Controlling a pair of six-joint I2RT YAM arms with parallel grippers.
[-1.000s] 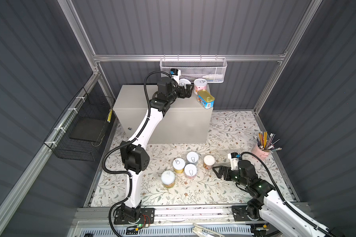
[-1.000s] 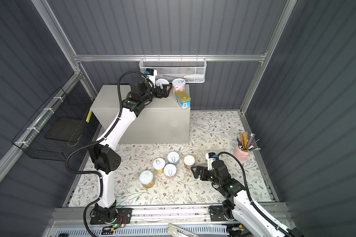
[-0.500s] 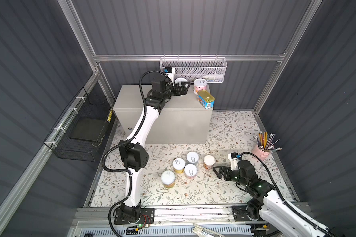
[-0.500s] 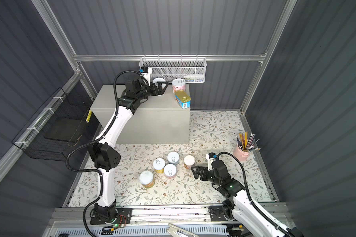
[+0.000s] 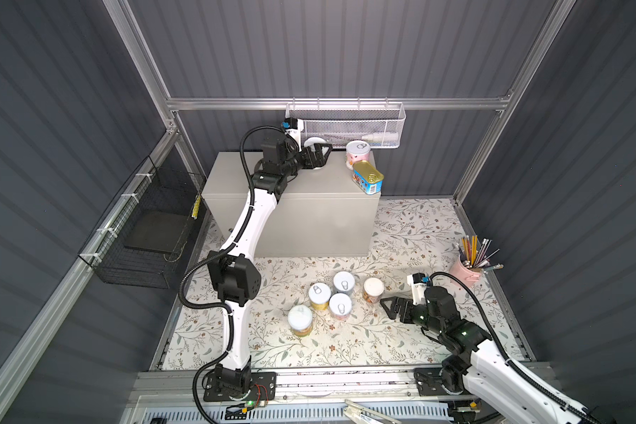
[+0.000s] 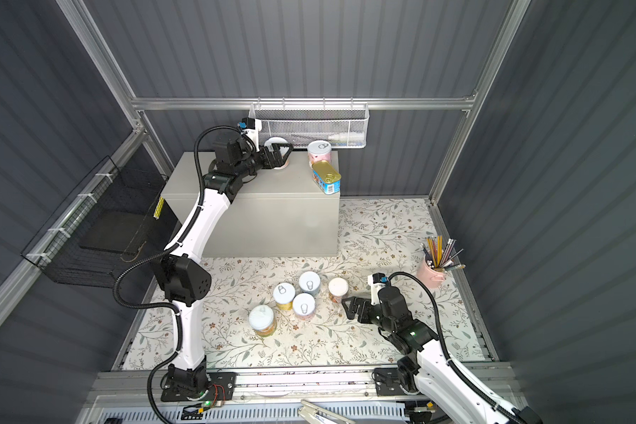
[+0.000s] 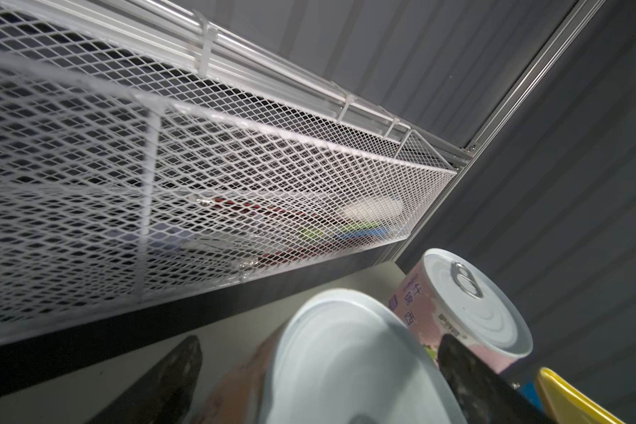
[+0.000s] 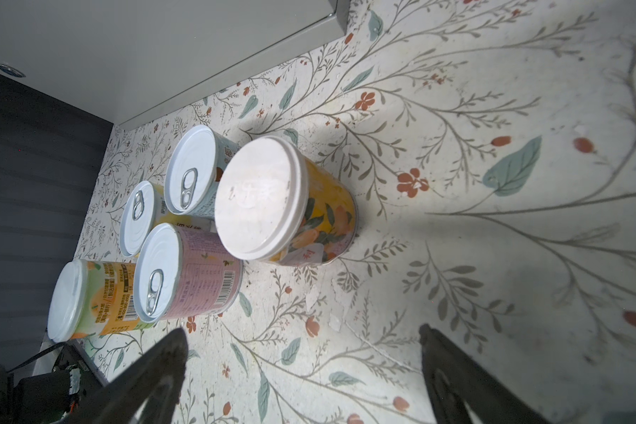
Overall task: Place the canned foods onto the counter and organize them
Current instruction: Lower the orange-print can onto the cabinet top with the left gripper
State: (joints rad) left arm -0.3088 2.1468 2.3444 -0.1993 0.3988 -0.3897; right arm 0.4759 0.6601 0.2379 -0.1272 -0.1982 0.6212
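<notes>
On the counter (image 5: 309,191) stand a pink can (image 5: 358,154), a gold-topped blue tin (image 5: 367,177) and a white-lidded can (image 5: 314,143). My left gripper (image 5: 316,158) is open around that white-lidded can (image 7: 346,359), with a gap showing beside one finger (image 7: 177,367). Several cans stand grouped on the floral mat; the nearest to my right gripper (image 5: 388,306) is an orange can with a white lid (image 5: 373,288). The right gripper (image 8: 301,330) is open and empty, a short way from that orange can (image 8: 272,198).
A white mesh basket (image 5: 346,124) hangs on the back rail just above the counter's rear edge, close over the left gripper. A black wire basket (image 5: 144,235) hangs on the left wall. A pink pencil cup (image 5: 463,271) stands at the mat's right edge.
The left gripper has drawn back a little to the left along the counter top; the white-lidded can has shifted left along with it. The right arm has not moved.
</notes>
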